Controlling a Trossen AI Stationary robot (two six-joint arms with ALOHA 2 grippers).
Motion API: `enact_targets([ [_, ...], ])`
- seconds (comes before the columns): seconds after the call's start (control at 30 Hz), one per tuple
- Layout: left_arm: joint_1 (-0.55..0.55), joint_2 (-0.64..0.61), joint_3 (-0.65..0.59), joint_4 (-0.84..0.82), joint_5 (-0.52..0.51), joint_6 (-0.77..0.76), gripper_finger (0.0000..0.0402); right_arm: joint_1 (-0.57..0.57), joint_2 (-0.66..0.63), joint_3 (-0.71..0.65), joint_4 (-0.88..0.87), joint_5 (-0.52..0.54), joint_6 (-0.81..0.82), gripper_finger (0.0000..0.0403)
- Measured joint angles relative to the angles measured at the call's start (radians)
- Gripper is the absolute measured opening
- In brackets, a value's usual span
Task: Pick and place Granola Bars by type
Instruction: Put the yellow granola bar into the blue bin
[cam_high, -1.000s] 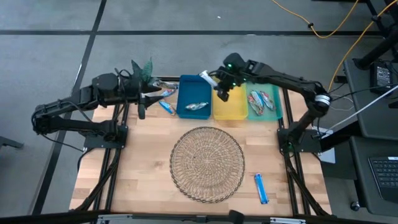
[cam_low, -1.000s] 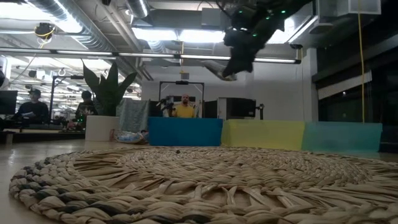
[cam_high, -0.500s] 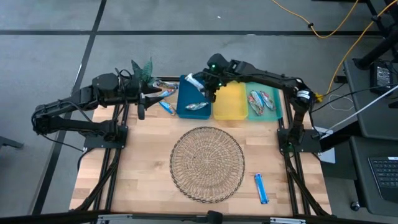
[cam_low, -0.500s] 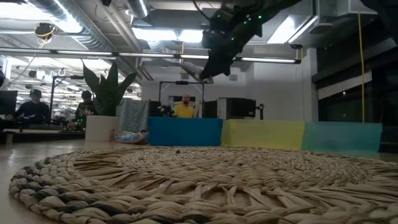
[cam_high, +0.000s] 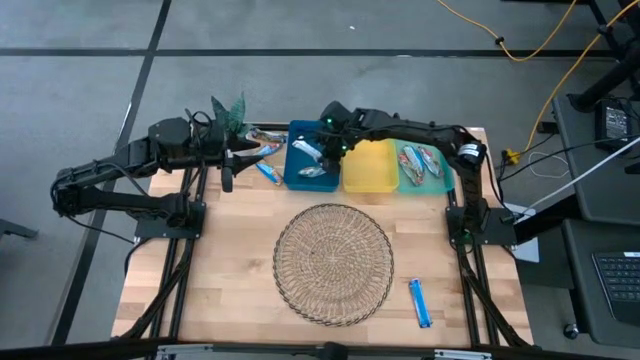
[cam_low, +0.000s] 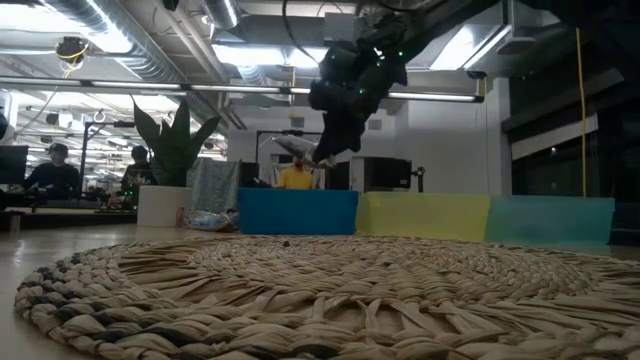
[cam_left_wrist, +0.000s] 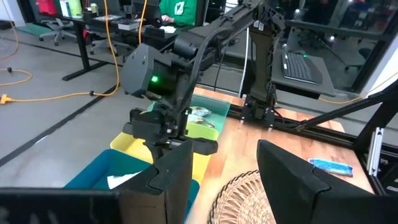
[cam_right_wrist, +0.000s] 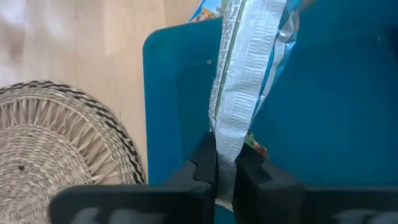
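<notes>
My right gripper (cam_high: 322, 152) hangs over the blue tray (cam_high: 296, 178) and is shut on a silver-white granola bar (cam_high: 307, 147). The low view shows that bar (cam_low: 292, 147) above the blue tray's wall (cam_low: 297, 212). Another silver-white bar (cam_high: 316, 172) lies flat in the blue tray. Red-green bars (cam_high: 420, 160) lie in the teal tray (cam_high: 447, 172). My left gripper (cam_left_wrist: 227, 186) waits open near the table's far left edge, beside more bars (cam_high: 266, 150) and a blue bar (cam_high: 267, 172) on the table. One blue bar (cam_high: 420, 302) lies near the right front. My right gripper pinches the silver-white bar by one end (cam_right_wrist: 225, 149) between its two fingers (cam_right_wrist: 202, 163), which come from above and slant down. The bar is lifted clear above the blue tray (cam_right_wrist: 323, 124) and sticks out sideways from the fingertips toward the table's left.
The empty-looking yellow tray (cam_high: 370, 168) sits between the blue and teal trays along the far edge. A round wicker mat (cam_high: 333, 262) fills the table's middle. A potted plant (cam_high: 228, 112) stands at the far left corner. People sit in the room beyond (cam_low: 295, 177).
My right gripper has carried the silver-white bar from over the yellow tray toward the table's left, across to the blue tray, and has come lower. It has stayed shut on the bar. The left arm has kept still.
</notes>
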Motion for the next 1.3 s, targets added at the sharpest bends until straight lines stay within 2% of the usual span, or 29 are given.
enact_targets([
  [0.27,0.000,0.000,0.000,0.000,0.000,-0.002,0.0171,0.001,0.043,0.000,-0.005,0.000,0.003,0.0036],
  [0.53,0.000,0.000,0.000,0.000,-0.001,-0.002,0.0171,0.011,0.102,-0.001,-0.007,0.001,0.004,0.0022],
  [0.73,0.000,0.000,0.000,0.000,-0.002,-0.001,0.0171,0.011,0.133,-0.001,-0.007,0.001,0.030,0.0038],
  [0.87,0.000,0.001,0.000,0.000,-0.002,0.000,0.0171,0.011,0.143,-0.001,-0.004,0.001,0.031,0.0034],
  [1.07,0.000,0.002,0.000,0.000,-0.003,0.008,0.0171,0.011,0.143,-0.001,0.000,0.056,0.033,0.0022],
  [1.3,0.000,0.002,0.000,0.000,-0.004,0.009,0.0171,-0.008,0.143,-0.001,0.010,0.104,0.106,0.0035],
])
